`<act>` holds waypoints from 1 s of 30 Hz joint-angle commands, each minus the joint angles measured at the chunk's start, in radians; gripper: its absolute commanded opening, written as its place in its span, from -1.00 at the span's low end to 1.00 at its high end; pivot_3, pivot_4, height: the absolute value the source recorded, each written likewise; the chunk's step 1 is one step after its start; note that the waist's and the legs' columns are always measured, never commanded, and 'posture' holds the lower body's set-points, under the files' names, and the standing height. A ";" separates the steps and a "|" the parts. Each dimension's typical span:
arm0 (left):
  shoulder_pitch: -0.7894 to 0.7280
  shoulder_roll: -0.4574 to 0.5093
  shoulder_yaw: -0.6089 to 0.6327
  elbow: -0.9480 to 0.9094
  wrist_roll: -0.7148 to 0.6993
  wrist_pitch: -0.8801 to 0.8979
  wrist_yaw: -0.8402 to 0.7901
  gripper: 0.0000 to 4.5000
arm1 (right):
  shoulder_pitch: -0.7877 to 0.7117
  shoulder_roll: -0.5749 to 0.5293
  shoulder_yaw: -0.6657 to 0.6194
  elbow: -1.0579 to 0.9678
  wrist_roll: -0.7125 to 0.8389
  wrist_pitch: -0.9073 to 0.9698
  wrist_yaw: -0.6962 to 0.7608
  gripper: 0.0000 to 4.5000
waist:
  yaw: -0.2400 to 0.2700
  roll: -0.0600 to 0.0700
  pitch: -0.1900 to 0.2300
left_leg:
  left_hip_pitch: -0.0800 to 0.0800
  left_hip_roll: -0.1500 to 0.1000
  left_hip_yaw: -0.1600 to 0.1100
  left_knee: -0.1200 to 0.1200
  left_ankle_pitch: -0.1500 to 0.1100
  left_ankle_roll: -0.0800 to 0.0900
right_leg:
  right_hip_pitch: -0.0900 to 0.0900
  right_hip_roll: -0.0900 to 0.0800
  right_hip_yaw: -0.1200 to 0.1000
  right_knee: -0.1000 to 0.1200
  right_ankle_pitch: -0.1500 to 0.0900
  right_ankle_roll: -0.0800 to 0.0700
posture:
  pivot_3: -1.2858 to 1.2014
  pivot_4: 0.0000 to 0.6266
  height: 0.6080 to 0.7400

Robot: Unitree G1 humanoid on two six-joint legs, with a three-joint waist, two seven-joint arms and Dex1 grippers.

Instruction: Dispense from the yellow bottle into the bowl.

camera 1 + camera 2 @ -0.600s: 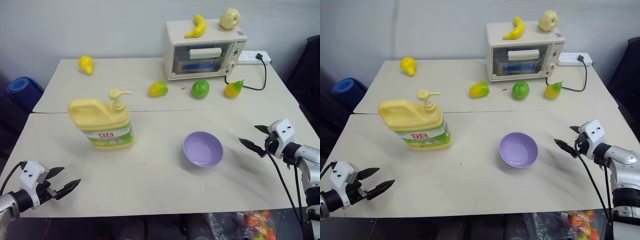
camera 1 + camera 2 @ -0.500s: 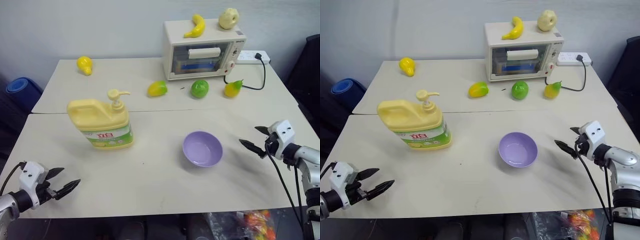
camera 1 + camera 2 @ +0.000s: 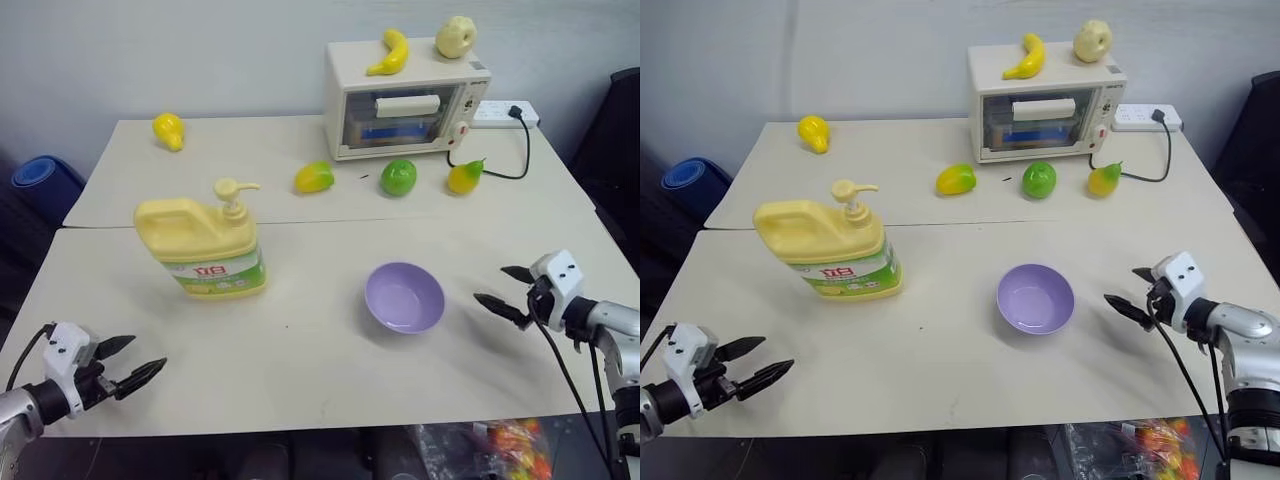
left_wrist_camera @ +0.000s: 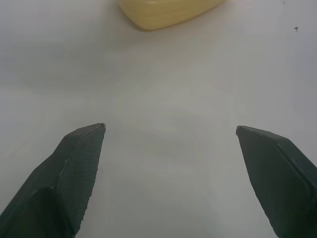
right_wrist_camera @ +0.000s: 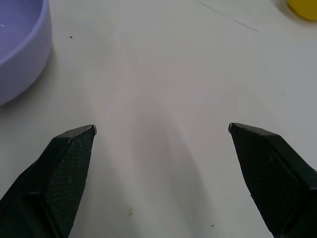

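The yellow bottle [image 3: 205, 245] stands upright left of the table's middle, its pale pump nozzle pointing right; its base [image 4: 166, 11] also shows in the left wrist view. The lavender bowl [image 3: 404, 297] sits right of centre, and its rim [image 5: 22, 54] appears in the right wrist view. My left gripper [image 3: 128, 362] hangs open near the front left edge, well short of the bottle. To the right of the bowl my right gripper [image 3: 505, 290] is open with nothing between its fingers, its tips aimed at the bowl and apart from it.
A white toaster oven [image 3: 405, 98] stands at the back with a banana [image 3: 389, 52] and a pale apple [image 3: 456, 36] on top. Loose fruits lie behind: a yellow pear [image 3: 168, 130], a mango [image 3: 314, 177], a green apple [image 3: 398, 177]. A power strip [image 3: 505, 112] sits at the back right.
My right gripper has dropped a little and shifted slightly toward the bowl. The left gripper has shifted slightly near the front edge. Bottle and bowl stay put.
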 commanded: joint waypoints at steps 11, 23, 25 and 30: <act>0.053 0.191 0.177 -0.450 -0.367 0.342 -0.169 1.00 | 0.215 -0.102 -0.084 -0.573 0.205 0.253 0.077 1.00 | 0.005 0.000 0.000 | -0.002 0.001 0.000 0.000 0.000 0.000 | -0.003 0.001 0.001 0.001 0.000 0.000 | 0.03 -0.52 1.00; -0.171 0.424 0.095 -0.646 -0.538 0.414 -0.272 1.00 | 0.278 0.010 0.188 -0.988 0.150 0.425 -0.137 1.00 | 0.000 -0.001 0.000 | -0.001 0.002 0.002 0.000 -0.004 0.005 | -0.003 0.005 0.006 0.004 -0.001 -0.002 | 0.03 -0.52 1.00; -0.213 0.427 0.046 -0.632 -0.513 0.398 -0.269 1.00 | 0.255 0.036 0.255 -0.951 0.076 0.407 -0.177 1.00 | 0.000 -0.002 0.000 | -0.001 0.001 0.003 0.001 -0.003 0.005 | -0.004 0.005 0.007 0.005 -0.001 -0.002 | 0.03 -0.52 1.00; -0.273 0.420 -0.040 -0.593 -0.442 0.360 -0.274 1.00 | 0.213 0.075 0.333 -0.873 -0.012 0.371 -0.219 0.74 | 0.001 -0.002 0.000 | -0.003 0.001 0.003 0.001 -0.003 0.004 | -0.008 0.005 0.008 0.007 -0.001 -0.003 | 0.03 -0.52 1.00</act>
